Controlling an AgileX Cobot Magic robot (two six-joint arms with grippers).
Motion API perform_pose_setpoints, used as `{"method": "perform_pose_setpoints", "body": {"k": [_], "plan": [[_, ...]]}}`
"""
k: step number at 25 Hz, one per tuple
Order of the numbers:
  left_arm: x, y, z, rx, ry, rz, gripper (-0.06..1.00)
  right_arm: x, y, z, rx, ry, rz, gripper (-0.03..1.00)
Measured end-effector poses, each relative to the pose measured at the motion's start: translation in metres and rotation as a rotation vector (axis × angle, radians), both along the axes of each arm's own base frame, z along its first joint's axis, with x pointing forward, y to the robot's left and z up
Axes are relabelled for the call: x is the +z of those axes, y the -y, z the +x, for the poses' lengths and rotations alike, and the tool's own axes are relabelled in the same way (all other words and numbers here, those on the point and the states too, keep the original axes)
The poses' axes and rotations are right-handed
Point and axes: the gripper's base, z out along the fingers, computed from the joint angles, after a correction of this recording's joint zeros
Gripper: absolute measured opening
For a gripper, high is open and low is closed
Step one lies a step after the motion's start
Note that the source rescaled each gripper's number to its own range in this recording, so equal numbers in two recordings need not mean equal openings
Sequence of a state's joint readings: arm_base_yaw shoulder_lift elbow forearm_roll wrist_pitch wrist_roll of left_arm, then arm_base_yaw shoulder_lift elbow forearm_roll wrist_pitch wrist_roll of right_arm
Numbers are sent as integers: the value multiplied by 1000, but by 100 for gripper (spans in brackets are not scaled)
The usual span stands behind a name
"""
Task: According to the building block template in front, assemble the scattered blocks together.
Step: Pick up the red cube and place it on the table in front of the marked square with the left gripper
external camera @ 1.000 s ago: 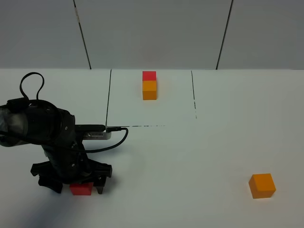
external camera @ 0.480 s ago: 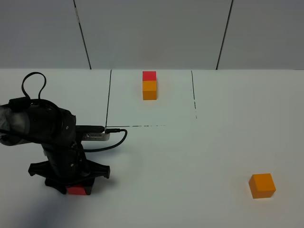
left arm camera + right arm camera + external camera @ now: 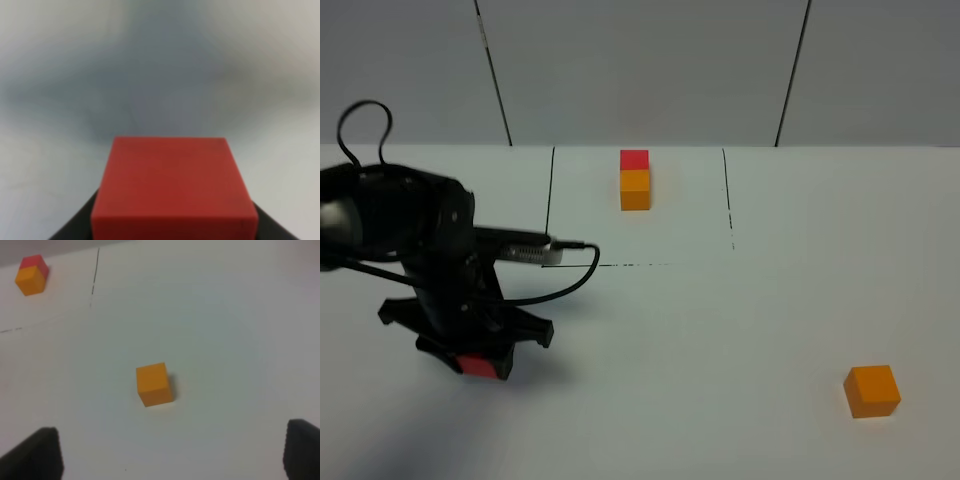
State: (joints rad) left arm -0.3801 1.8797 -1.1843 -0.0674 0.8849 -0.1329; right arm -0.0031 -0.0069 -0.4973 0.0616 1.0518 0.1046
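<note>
The template (image 3: pixel 634 180), a small red cube joined to an orange cube, stands at the far middle of the table; it also shows in the right wrist view (image 3: pixel 31 275). My left gripper (image 3: pixel 475 362) is shut on the loose red cube (image 3: pixel 478 366) and holds it just above the table at the front left. The red cube fills the lower middle of the left wrist view (image 3: pixel 172 187). The loose orange cube (image 3: pixel 872 390) sits at the front right. My right gripper (image 3: pixel 175 452) is open and empty, above and short of the orange cube (image 3: pixel 154 384). It is out of the exterior view.
Thin black lines (image 3: pixel 549 205) mark a rectangle around the template on the white table. A black cable (image 3: pixel 565 285) hangs from the left arm. A white panelled wall (image 3: pixel 640 70) stands behind the table.
My left gripper has closed on the red cube and lifted it off the table, rising and drifting slightly left. The orange cube and template have not moved.
</note>
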Motion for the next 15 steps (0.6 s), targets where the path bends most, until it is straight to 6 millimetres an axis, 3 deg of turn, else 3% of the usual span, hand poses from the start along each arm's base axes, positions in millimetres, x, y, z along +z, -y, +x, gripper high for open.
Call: {"method": "perform_pose_setpoints", "body": {"k": [4, 7, 11, 15], "plan": [[52, 10, 9, -231, 58, -27, 1, 0, 0, 0, 0, 0, 0, 79], [72, 28, 6, -433, 66, -17, 1, 0, 0, 0, 0, 0, 0, 79], [86, 60, -1, -737, 132, 25, 1, 0, 0, 0, 0, 0, -1, 79], [81, 99, 0, -1001, 155, 24, 1, 0, 0, 0, 0, 0, -1, 79]]}}
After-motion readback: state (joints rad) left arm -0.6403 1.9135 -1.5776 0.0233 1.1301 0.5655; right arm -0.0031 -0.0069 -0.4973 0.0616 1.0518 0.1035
